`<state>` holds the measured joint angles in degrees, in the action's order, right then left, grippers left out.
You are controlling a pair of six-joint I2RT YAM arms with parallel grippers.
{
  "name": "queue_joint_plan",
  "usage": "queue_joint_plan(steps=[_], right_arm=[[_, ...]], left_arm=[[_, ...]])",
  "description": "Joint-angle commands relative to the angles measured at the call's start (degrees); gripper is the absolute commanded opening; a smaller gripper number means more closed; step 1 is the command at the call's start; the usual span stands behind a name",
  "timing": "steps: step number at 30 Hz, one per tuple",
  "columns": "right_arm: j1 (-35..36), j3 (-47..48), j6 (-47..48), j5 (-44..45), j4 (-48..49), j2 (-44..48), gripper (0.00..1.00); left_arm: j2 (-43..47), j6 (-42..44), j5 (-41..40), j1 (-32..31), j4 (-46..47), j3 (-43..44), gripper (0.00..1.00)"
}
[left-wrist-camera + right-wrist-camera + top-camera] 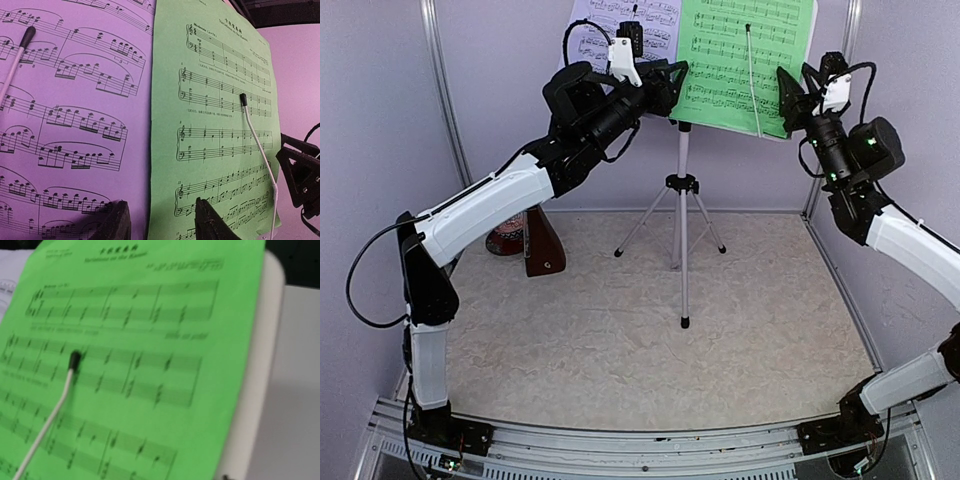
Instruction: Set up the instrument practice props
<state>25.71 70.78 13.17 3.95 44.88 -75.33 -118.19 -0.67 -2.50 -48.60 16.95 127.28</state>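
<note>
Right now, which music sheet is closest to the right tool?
The green sheet, on the right side of the stand; the right tool sits just off its right edge. The lavender sheet is on the left side.

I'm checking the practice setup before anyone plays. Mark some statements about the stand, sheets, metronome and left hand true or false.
1. In the top view, the green sheet sits to the right of the lavender sheet. True.
2. The metronome stands on the music stand. False: it stands on the table, left of the stand's legs.
3. A white rod with a black tip lies across the green sheet. True.
4. The left hand is shut tight. False: its fingers stand apart at the sheets' lower edge.
5. The music stand has toppled. False: it stands upright on its three legs.
</note>
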Motion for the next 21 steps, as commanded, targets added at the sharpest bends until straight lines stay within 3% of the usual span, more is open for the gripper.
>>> queue_joint_plan(steps=[1,10,21], right_arm=[[-0.4,1.67,-1.52,0.26,-0.05,4.13,0.56],[-0.4,-0.02,-3.87,0.23,-2.34,8.04,0.78],[-0.4,-5.17,-9.76,-4.05,-11.06,13.91,0.81]], left_arm=[[6.03,2.33,-2.47,-0.94,4.48,-5.28,0.46],[10.71,3.48,-2.53,-2.65,4.51,-9.71,0.68],[22.64,7.18,-14.75,-3.43,0.65,-26.11,0.69]])
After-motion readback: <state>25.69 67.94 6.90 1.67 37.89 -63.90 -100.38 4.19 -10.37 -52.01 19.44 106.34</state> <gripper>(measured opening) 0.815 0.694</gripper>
